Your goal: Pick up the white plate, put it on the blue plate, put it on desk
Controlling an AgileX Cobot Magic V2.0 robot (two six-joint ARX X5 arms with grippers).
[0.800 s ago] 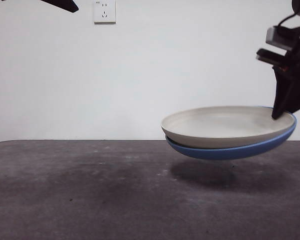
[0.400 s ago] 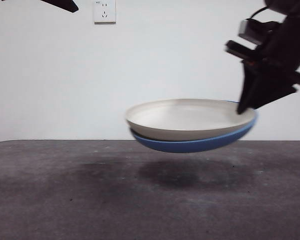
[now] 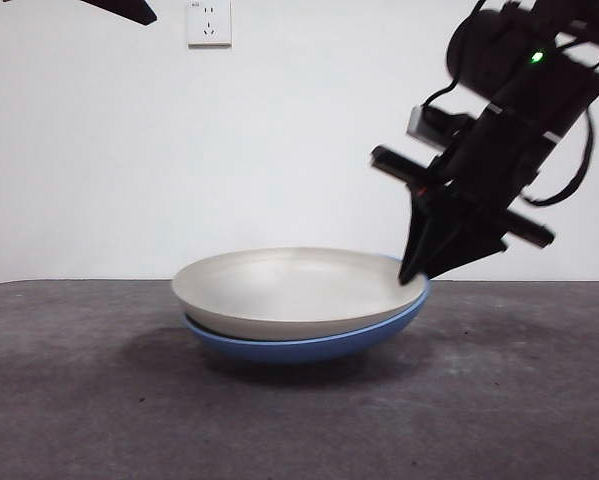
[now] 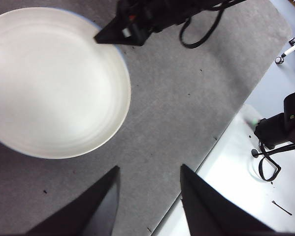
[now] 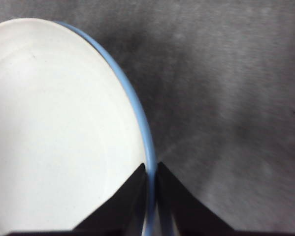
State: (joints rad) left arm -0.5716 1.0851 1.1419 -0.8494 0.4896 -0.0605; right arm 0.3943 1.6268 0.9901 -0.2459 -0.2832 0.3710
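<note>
Stacked plates, set-down stage: right gripper (image 3: 416, 277) pinched on the shared rim.

Right jaws clamp the rims of the white plate (image 3: 289, 290) and the blue plate (image 3: 309, 345) beneath it, as the right wrist view confirms; the white plate sits nested inside the blue. Since a second ago the pair has travelled from hanging clear of the desk (image 3: 79, 400) at the right to low near the middle, the blue underside now a little above the surface, gripped edge tilted slightly up. Judged: placing nearly done, final lowering and release remaining. Left gripper (image 4: 148, 194) hovers high, jaws apart, holding nothing. In the left wrist view the desk edge (image 4: 221, 132) lies well apart from the plates; bare surface surrounds them.
</note>
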